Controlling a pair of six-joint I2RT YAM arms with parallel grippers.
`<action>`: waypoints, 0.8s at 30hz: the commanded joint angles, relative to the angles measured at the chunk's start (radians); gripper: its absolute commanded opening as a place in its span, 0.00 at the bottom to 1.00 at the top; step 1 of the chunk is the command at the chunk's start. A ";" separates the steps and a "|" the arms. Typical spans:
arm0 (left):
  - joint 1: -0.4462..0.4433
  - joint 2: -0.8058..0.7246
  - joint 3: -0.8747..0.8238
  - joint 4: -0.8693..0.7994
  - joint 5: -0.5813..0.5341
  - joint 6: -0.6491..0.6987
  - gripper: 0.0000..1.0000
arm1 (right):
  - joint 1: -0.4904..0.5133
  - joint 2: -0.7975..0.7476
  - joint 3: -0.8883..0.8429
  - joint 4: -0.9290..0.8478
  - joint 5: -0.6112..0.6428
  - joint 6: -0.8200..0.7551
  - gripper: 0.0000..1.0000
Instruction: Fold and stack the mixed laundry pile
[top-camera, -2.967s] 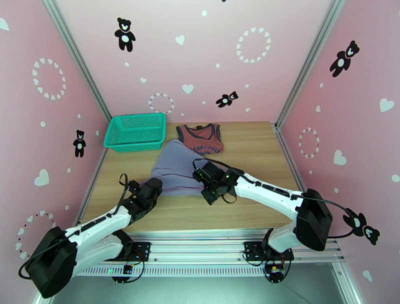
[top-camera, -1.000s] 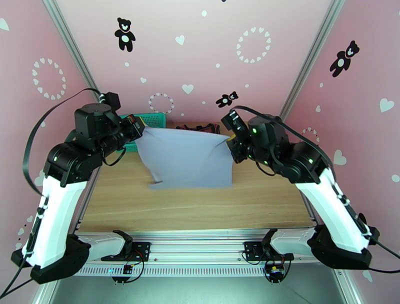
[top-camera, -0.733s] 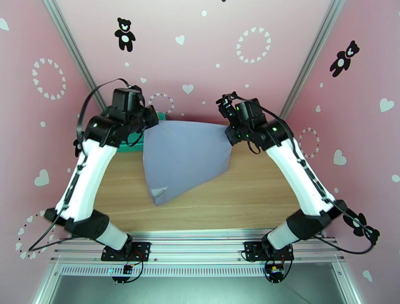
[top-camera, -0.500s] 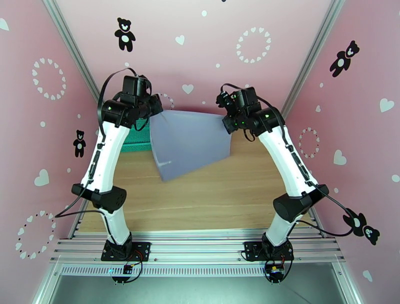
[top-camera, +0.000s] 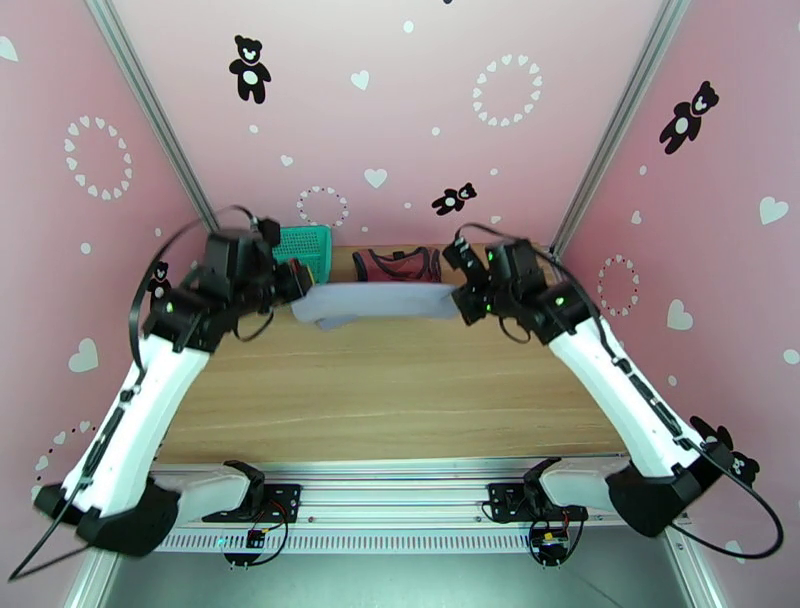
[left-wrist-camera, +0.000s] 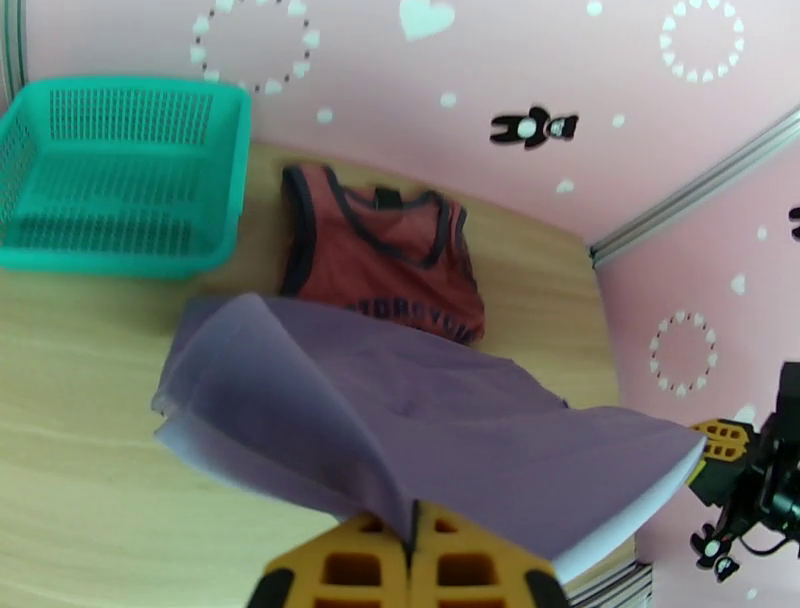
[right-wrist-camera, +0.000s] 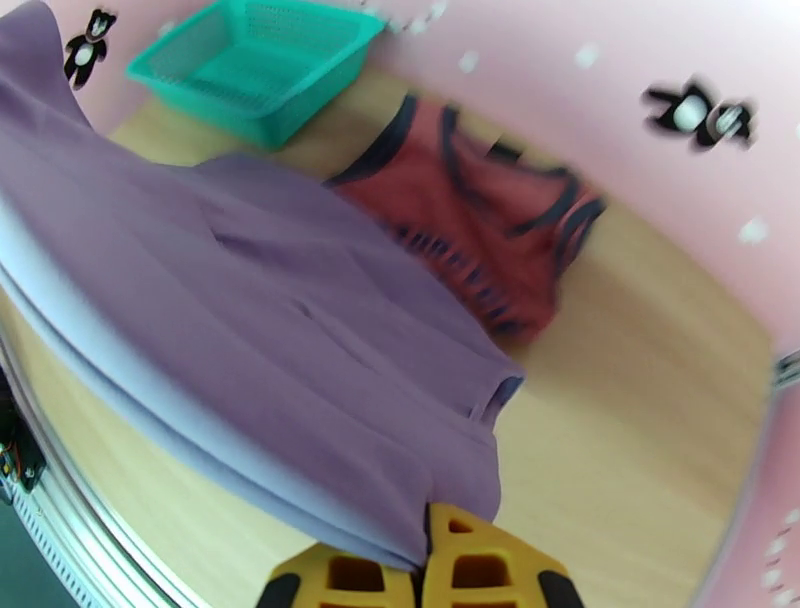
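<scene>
The grey-lavender shirt (top-camera: 375, 300) hangs stretched between my two grippers above the far half of the table. My left gripper (top-camera: 297, 285) is shut on its left edge and my right gripper (top-camera: 462, 295) is shut on its right edge. In the left wrist view the shirt (left-wrist-camera: 400, 430) spreads away from the pinched yellow fingers (left-wrist-camera: 360, 560), its far part resting on the wood. In the right wrist view the shirt (right-wrist-camera: 250, 330) is clamped at my gripper (right-wrist-camera: 425, 545). The rust-red tank top (top-camera: 400, 265) lies flat behind the shirt, near the back wall.
A teal mesh basket (top-camera: 305, 243) stands at the back left, partly behind my left arm; its rim (left-wrist-camera: 120, 262) lies left of the tank top (left-wrist-camera: 385, 270). The wooden table (top-camera: 400, 390) stretches toward me. Pink walls close in on three sides.
Both arms have come down from high near the back wall. The shirt, held up as a broad sheet before, now spans low between the grippers as a narrow band.
</scene>
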 joint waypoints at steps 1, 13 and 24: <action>-0.059 -0.105 -0.281 0.112 -0.022 -0.150 0.00 | 0.054 -0.057 -0.230 0.100 0.019 0.156 0.00; -0.197 -0.318 -0.511 0.006 -0.206 -0.317 0.00 | 0.237 -0.151 -0.424 0.043 0.168 0.347 0.00; -0.133 0.180 -0.207 0.026 -0.406 -0.110 0.00 | 0.115 0.134 -0.202 0.061 0.249 0.184 0.00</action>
